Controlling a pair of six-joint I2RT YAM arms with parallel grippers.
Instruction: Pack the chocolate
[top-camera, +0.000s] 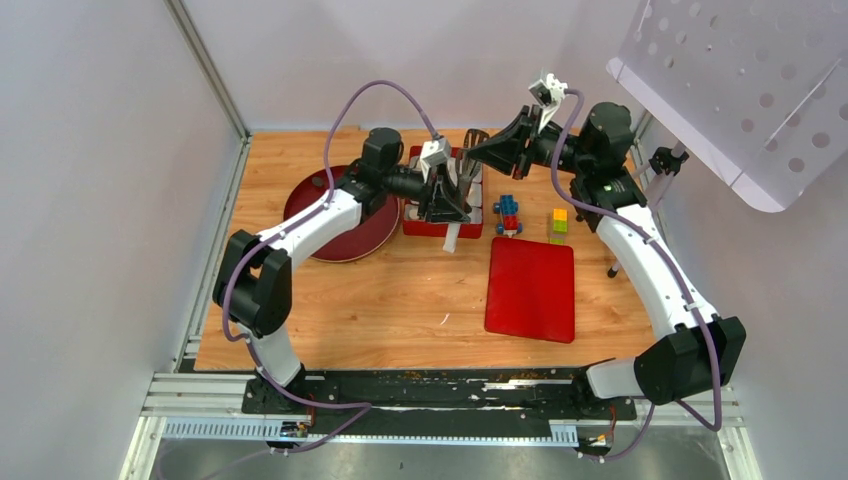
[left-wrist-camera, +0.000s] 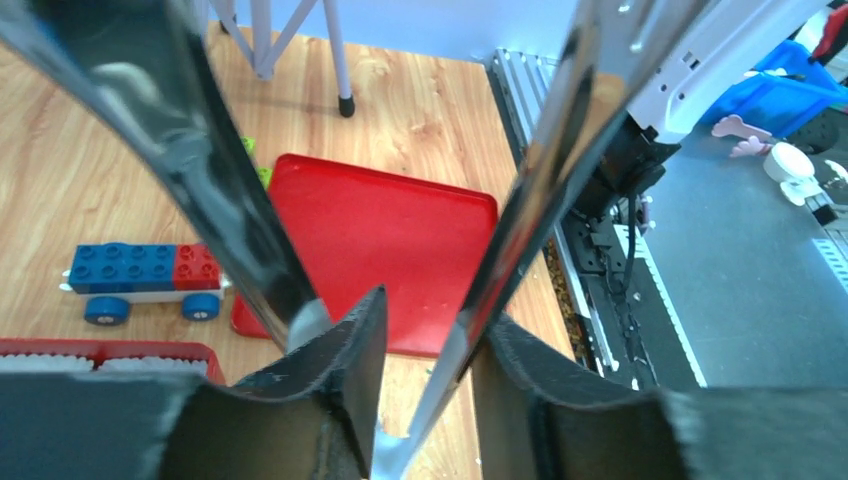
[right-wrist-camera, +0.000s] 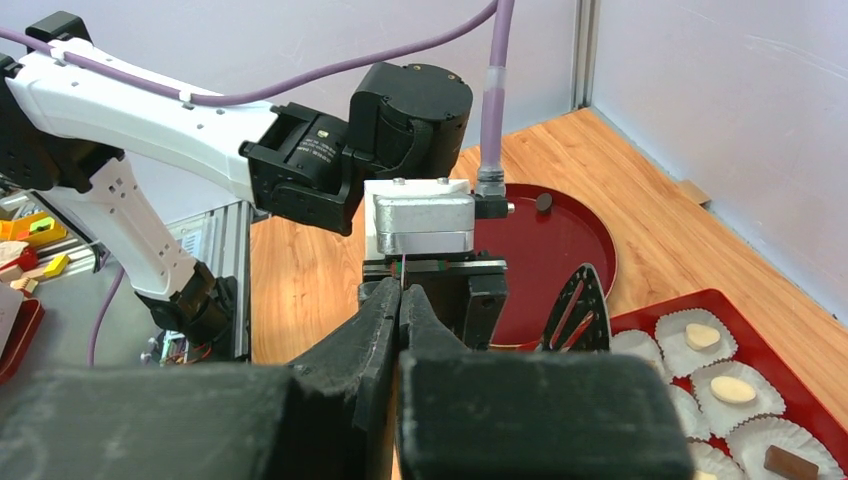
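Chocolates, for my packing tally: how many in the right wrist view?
4: two pale chocolates and a brown one in cups, a dark one on the round plate; maybe more hidden.

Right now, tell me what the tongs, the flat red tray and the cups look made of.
The tongs: metal, polished, with mirror-like reflections. The flat red tray: probably plastic, smooth with a soft sheen. The cups: likely paper, white, matte, with crinkled walls.

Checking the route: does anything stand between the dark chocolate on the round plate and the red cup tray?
Nothing visible does: the plate with the chocolate and the tray sit side by side. Only the two grippers, the left one holding tongs, hang above the tray.
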